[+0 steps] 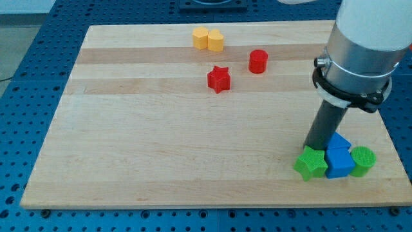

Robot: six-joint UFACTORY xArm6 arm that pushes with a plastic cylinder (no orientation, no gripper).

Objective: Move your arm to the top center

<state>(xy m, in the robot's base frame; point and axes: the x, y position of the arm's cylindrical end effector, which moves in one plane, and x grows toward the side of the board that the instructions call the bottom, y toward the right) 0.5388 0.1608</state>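
My tip (313, 147) rests on the wooden board (161, 142) at the view's lower right, touching or just above a green star (310, 164). Right of the star sit a blue cube (339, 163), a blue triangular block (339, 142) partly behind the rod, and a green cylinder (362, 160). Near the view's top centre are a yellow hexagonal block (201, 37) and a yellow heart-shaped block side by side. A red cylinder (258, 61) and a red star (219, 78) lie below them.
The arm's large grey and white body (360, 45) hangs over the board's right side. The board lies on a blue perforated table (26, 77).
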